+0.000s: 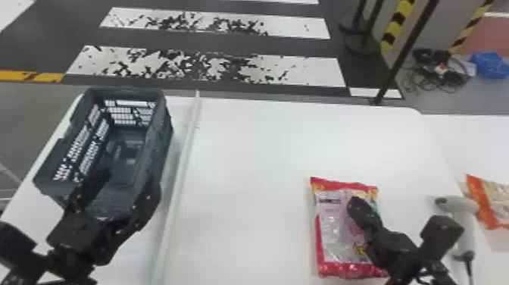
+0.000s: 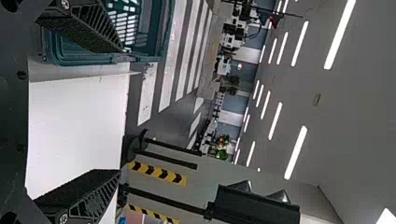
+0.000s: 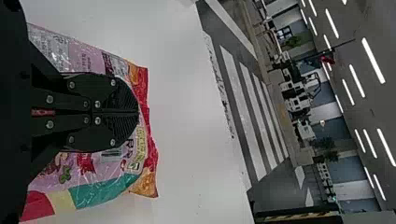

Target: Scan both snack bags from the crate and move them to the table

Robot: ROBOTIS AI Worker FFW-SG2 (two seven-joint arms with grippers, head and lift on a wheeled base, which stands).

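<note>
Pink bag (image 1: 331, 231) lies on table (image 1: 250, 159), likely awaiting scan; right gripper (image 3: 138, 112), closed, seemingly empty over it, should open for scanner (image 1: 466, 231); left gripper (image 2: 121, 111) wide, empty.

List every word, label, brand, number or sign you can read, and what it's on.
Nothing quotable with confidence.
Red-and-pink snack bag: print on its front, too small to read.
Orange-edged snack bag: no legible wording.
Dark slatted crate: no readable label.
Handheld scanner: no readable marking.
Yellow-and-black hazard stripes beyond the table: pattern only, no wording to read.
</note>
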